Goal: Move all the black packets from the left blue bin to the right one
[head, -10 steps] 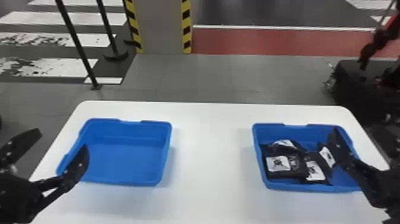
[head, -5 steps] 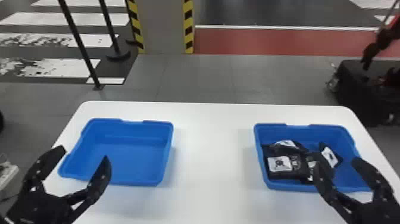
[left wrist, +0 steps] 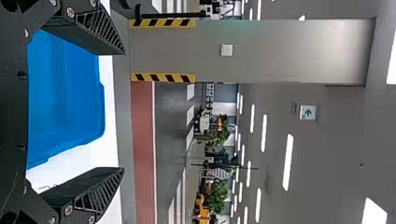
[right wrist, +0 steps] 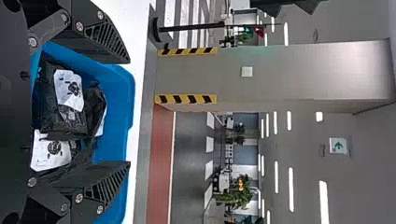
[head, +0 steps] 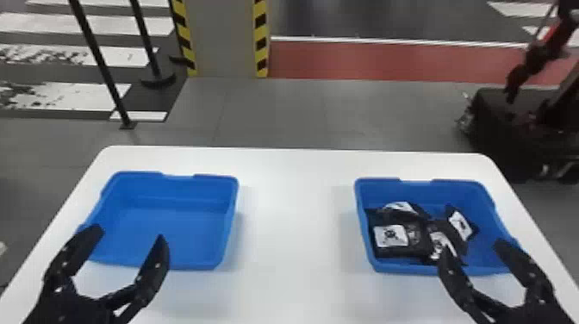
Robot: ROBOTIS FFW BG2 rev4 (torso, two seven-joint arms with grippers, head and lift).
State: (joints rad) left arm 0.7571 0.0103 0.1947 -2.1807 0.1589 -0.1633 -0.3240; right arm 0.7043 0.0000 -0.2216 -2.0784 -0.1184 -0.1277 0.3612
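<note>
Risk: your right gripper (head: 472, 247), spread wide at lower right, could snag the black packets (head: 390, 236) inside the right bin (head: 457, 192) if you swing low | your left gripper (head: 130, 235), also wide, lower left, might clip the left bin (head: 185, 232).

Your left end effector (head: 128, 235) and your right end effector (head: 471, 249) both point forward, and each has its fingers spread apart.

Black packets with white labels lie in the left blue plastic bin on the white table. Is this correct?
Wrong side: the head view shows the black packets with white labels in the right blue plastic bin, on the white table.
</note>
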